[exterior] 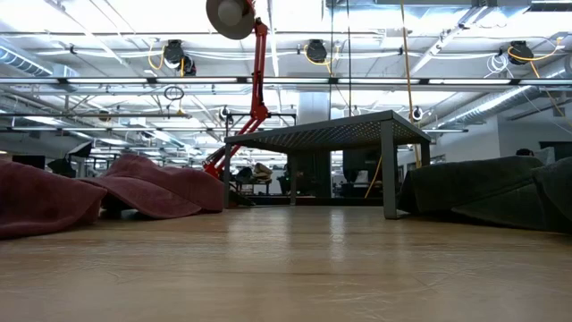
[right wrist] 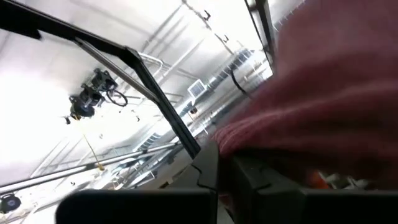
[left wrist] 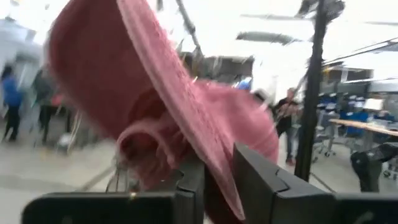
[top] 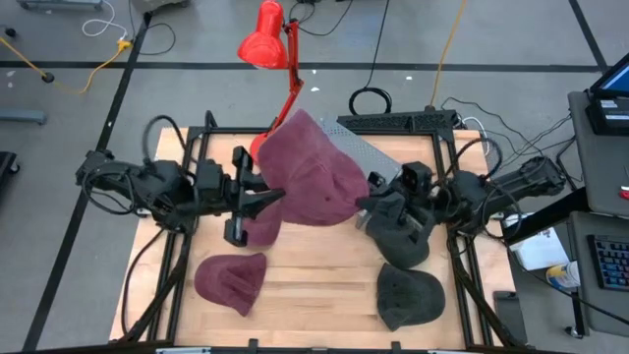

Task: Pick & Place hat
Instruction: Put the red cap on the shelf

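- Your maroon hat [top: 313, 175] is lifted above the middle of the tabletop [top: 314, 285], stretched between both arms near the grey rack [top: 369, 149] at the far edge.
- Your right tool [top: 371, 200] is clenched on the hat's edge; check that the fabric sits deep between the fingers.
- Your left tool [top: 267, 197] has the brim between its fingers, which look slightly parted; I judge this a handover, so loosen it slowly.
- Keep the hat clear of the red lamp [top: 267, 39].
- Other hats lie along the near edge: one maroon [top: 231, 280], one dark [top: 408, 295].
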You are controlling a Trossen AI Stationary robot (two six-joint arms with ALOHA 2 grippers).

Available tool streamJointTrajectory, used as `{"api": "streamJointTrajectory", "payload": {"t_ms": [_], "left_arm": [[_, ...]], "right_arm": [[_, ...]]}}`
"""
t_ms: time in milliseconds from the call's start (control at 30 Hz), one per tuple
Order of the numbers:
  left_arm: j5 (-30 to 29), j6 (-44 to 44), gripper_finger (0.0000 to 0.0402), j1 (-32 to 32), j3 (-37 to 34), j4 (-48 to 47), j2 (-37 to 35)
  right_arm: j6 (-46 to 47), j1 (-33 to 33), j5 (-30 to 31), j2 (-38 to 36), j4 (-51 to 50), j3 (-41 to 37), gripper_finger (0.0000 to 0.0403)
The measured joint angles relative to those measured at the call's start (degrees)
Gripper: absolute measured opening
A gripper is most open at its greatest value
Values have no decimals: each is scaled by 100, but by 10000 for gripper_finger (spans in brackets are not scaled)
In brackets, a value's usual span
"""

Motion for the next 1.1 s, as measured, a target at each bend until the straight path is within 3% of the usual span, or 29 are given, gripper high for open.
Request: {"api": "streamJointTrajectory", "payload": {"t_ms": [133,300,500,733,933,1100], "left_arm": [[-279,-861,129,-14,0,-858,-38],[-163,-1822,187,-40,0,-2079,-42],[-99,-2692,222,-131,0,-2816,-23],[-99,-2743,213,-240,0,-2833,-22],[-98,-2752,192,-239,0,-2838,-24],[-95,-2769,180,-239,0,-2836,-24]], "right_arm": [[-227,-3,-133,-291,-24,0,3],[-344,-64,-122,-640,-559,0,2],[-739,-164,475,-1017,-1692,0,1],[-1415,-209,1203,-1176,-2930,197,1],[-1713,-266,1789,-926,-4955,1182,1],[-1679,-391,2111,-542,-6042,2056,1]]}}
